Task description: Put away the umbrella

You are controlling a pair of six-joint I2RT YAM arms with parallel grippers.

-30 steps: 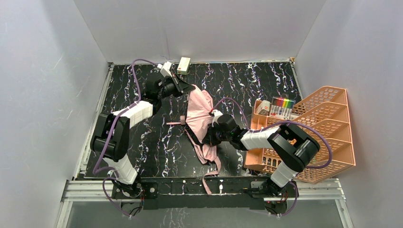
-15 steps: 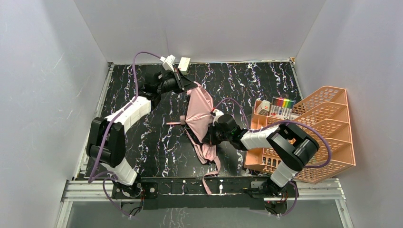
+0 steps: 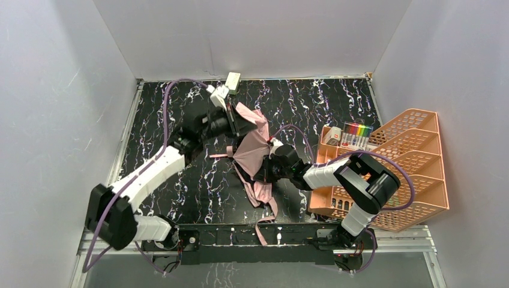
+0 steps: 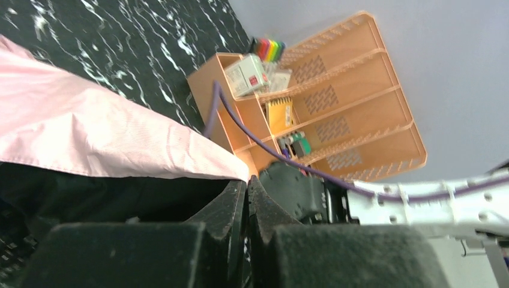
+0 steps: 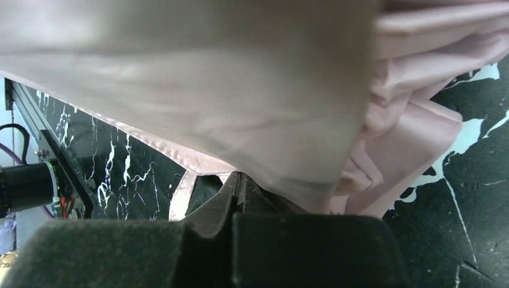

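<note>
Right then, at this moment you had both arms on the umbrella [image 3: 255, 150], which lay part-collapsed near the middle of the black marbled tabletop [image 3: 336, 96], its pale pink face up and the black face showing beneath the lifted far edge. Your left gripper [image 3: 240, 123] was at the umbrella's far end, the end toward the far edge of the tabletop; in the left wrist view its fingers were pressed nearly together, pinching the hem where pink met black. Your right gripper [image 3: 264, 171] was tucked against the umbrella's right flank, lower down toward the near edge. In the right wrist view its fingers were closed on a fold, with pink cloth draped over and filling most of that view. A pink strap [image 3: 262, 231] trailed from the bundle past the near edge. The orange mesh organiser rack [image 3: 408, 168] stood at the right edge, well apart from the umbrella, with coloured markers [image 3: 358, 130] upright in its far compartment. A small cream box [image 3: 233, 80] sat at the far edge, just beyond the left wrist.
</note>
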